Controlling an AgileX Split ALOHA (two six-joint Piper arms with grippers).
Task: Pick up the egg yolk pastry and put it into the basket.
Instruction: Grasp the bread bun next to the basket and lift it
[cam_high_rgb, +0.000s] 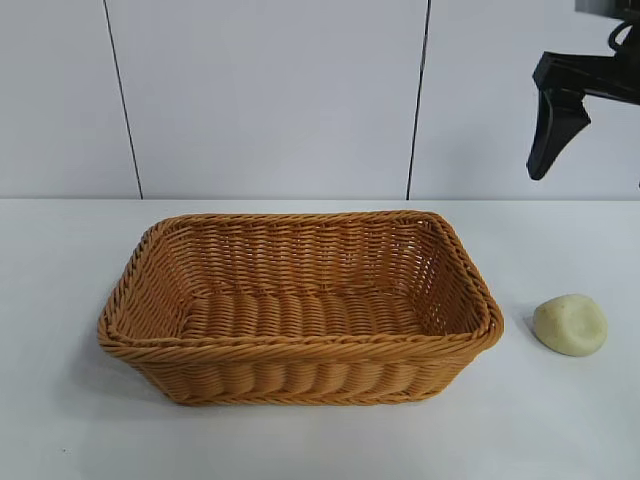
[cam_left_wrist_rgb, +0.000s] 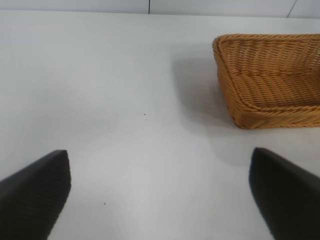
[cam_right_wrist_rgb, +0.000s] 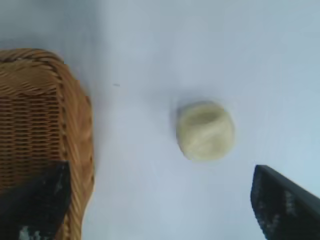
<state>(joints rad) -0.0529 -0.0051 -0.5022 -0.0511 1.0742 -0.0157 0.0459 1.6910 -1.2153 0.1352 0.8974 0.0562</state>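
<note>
The egg yolk pastry (cam_high_rgb: 570, 324), a small pale cream lump with a dimple, lies on the white table just right of the basket (cam_high_rgb: 300, 345). The golden-brown wicker basket stands mid-table with nothing in it. My right gripper (cam_high_rgb: 548, 150) hangs high above the table's back right, behind and above the pastry. In the right wrist view it (cam_right_wrist_rgb: 160, 200) is open and empty, with the pastry (cam_right_wrist_rgb: 205, 131) ahead of the fingers and the basket's rim (cam_right_wrist_rgb: 75, 125) beside one finger. My left gripper (cam_left_wrist_rgb: 160, 190) is open and empty over bare table, away from the basket (cam_left_wrist_rgb: 235, 95).
A white panelled wall (cam_high_rgb: 260, 100) stands behind the table. The left arm does not show in the exterior view. Bare tabletop (cam_high_rgb: 560, 420) surrounds the pastry and lies in front of the basket.
</note>
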